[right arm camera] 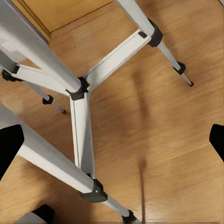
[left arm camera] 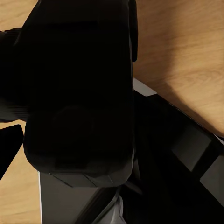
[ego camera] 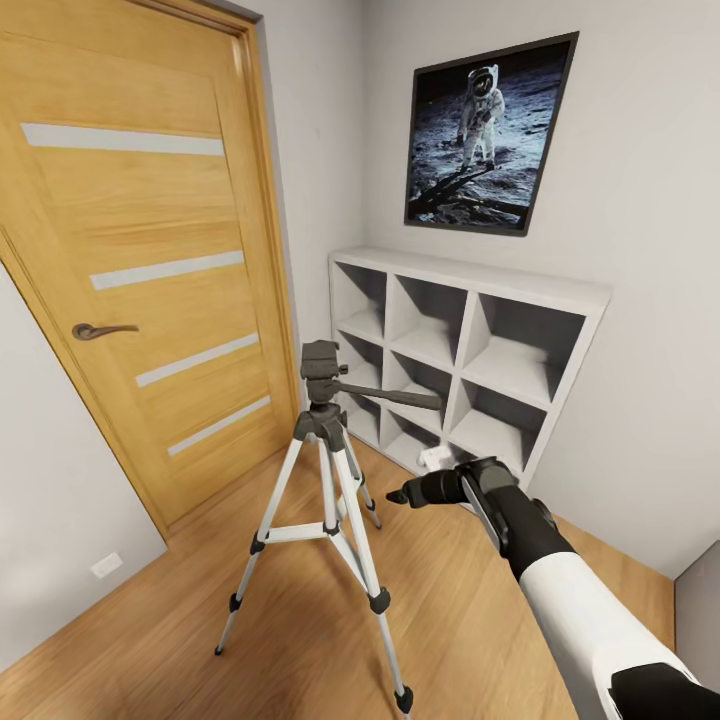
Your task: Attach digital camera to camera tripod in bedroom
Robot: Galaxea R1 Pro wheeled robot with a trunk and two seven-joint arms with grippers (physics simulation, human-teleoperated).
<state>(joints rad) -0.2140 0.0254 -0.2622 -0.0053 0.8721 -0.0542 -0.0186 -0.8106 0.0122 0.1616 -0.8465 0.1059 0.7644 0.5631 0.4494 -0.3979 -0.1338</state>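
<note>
The camera tripod (ego camera: 325, 440) stands on the wood floor in front of the oak door, its black head (ego camera: 321, 373) bare and its pan handle (ego camera: 400, 398) pointing right. My right gripper (ego camera: 407, 494) hangs just right of the legs, below the handle, and is open with nothing in it; in its wrist view the gripper (right arm camera: 112, 144) looks down on the silver legs and the centre brace (right arm camera: 79, 89). The left wrist view has a black boxy body close up, the digital camera (left arm camera: 79, 93), held over the floor beside one fingertip (left arm camera: 9, 149). Its red dot is hidden.
White cube shelves (ego camera: 470, 350) stand against the back wall behind the tripod, with the astronaut poster (ego camera: 490, 135) above. The door (ego camera: 150, 250) is closed at left. A small white part of my right gripper's wrist shows by the shelves' foot. Dark parts of my base (left arm camera: 186, 154) sit under the camera.
</note>
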